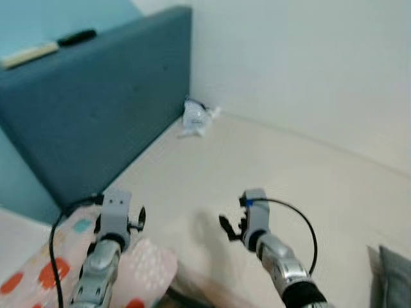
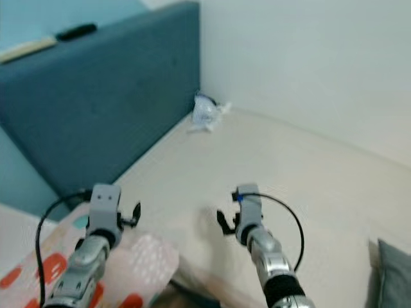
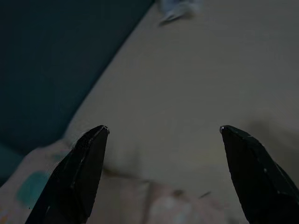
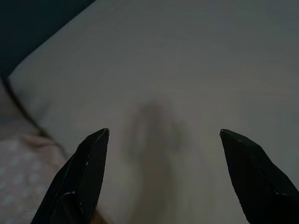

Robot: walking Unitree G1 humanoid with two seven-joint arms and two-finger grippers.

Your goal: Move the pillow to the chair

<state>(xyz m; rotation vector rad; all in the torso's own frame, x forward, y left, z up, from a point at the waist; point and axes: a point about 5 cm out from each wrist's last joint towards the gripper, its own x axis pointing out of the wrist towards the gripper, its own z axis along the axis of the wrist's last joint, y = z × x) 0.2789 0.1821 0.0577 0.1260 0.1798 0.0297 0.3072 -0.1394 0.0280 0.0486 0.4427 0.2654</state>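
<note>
The pillow (image 1: 151, 265), pale pink and cream with red and teal spots, lies at the lower left on the beige bed. My left arm reaches over it. The left gripper (image 1: 122, 210) hovers just past its far edge with fingers (image 3: 81, 168) spread wide and nothing between them; the pillow's edge (image 3: 140, 205) shows below them. My right gripper (image 1: 232, 226) hangs open above bare sheet to the right of the pillow, whose corner (image 4: 21, 179) sits beside one finger (image 4: 84, 172).
A dark blue upholstered panel (image 1: 96, 102) stands at the left, with a black remote (image 1: 77, 36) and a beige bar (image 1: 29, 55) on top. A crumpled plastic bag (image 1: 194, 117) lies in the wall corner. Something grey (image 1: 393, 276) shows at the lower right.
</note>
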